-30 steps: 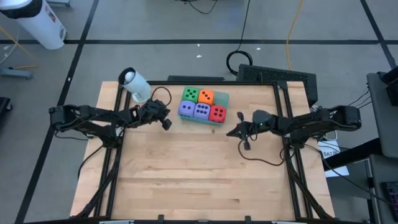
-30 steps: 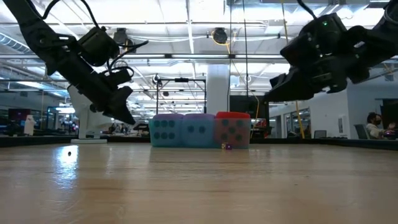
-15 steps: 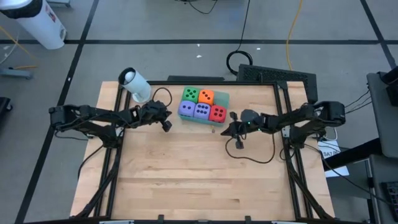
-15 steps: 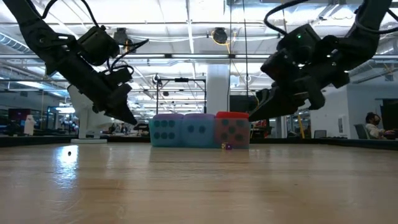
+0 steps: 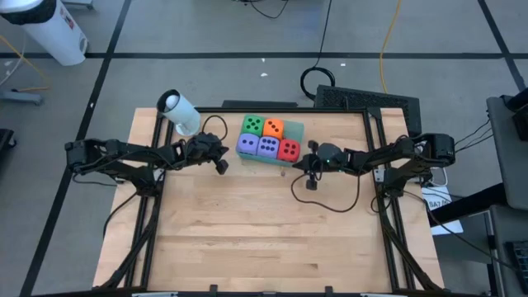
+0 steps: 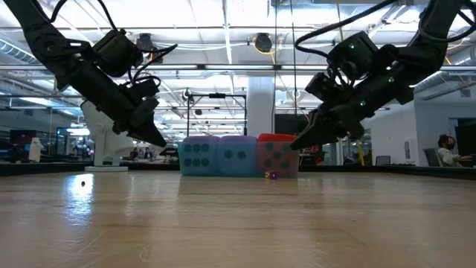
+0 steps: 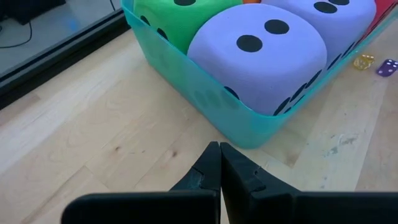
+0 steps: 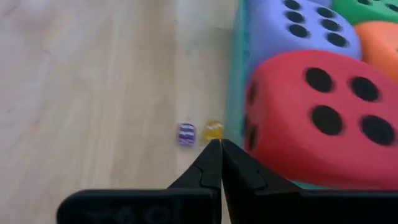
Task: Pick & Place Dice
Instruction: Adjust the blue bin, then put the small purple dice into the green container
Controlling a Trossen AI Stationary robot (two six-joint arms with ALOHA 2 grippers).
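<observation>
Two tiny dice (image 8: 200, 132) beside the tray (image 8: 237, 93)

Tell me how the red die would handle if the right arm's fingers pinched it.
The red die looks like matte foam with rounded edges, so probably light, squashy and grippy. Flat faces suggest it won't roll. It sits snug in the green tray beside a purple die, so it may drag on neighbours.
</observation>
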